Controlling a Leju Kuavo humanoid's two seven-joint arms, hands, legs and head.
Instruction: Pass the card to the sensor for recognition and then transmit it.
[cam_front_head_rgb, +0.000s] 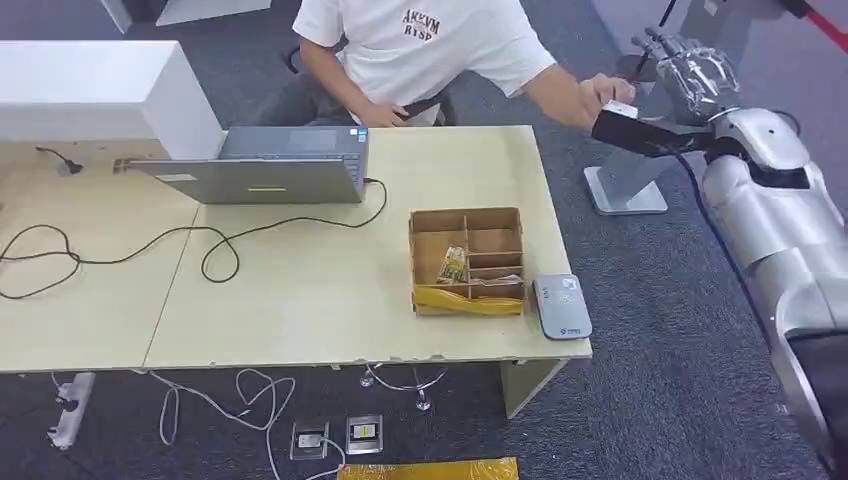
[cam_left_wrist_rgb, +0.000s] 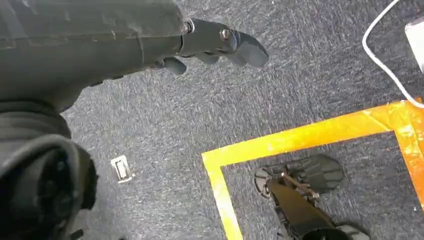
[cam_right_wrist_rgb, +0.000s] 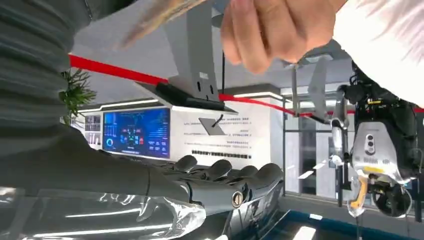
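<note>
My right hand (cam_front_head_rgb: 692, 76) is raised high, off the table's far right corner. In the right wrist view its dark fingers (cam_right_wrist_rgb: 227, 176) lie stretched out with nothing between them. A person's hand (cam_front_head_rgb: 604, 93) reaches up next to it, seen close in the wrist view as the person's hand (cam_right_wrist_rgb: 272, 29). Beside those fingers is a blurred tan strip (cam_right_wrist_rgb: 159, 16), possibly the card; who holds it I cannot tell. The grey sensor (cam_front_head_rgb: 562, 306) lies flat at the table's front right corner. My left hand (cam_left_wrist_rgb: 220, 44) hangs over the carpet, fingers extended and holding nothing.
A cardboard divider box (cam_front_head_rgb: 468, 222) with cards stands left of the sensor. A laptop (cam_front_head_rgb: 270, 168) and black cables (cam_front_head_rgb: 200, 240) lie on the wooden table (cam_front_head_rgb: 300, 310). The seated person (cam_front_head_rgb: 420, 45) is behind the table. A monitor stand base (cam_front_head_rgb: 625, 190) sits on the floor at right.
</note>
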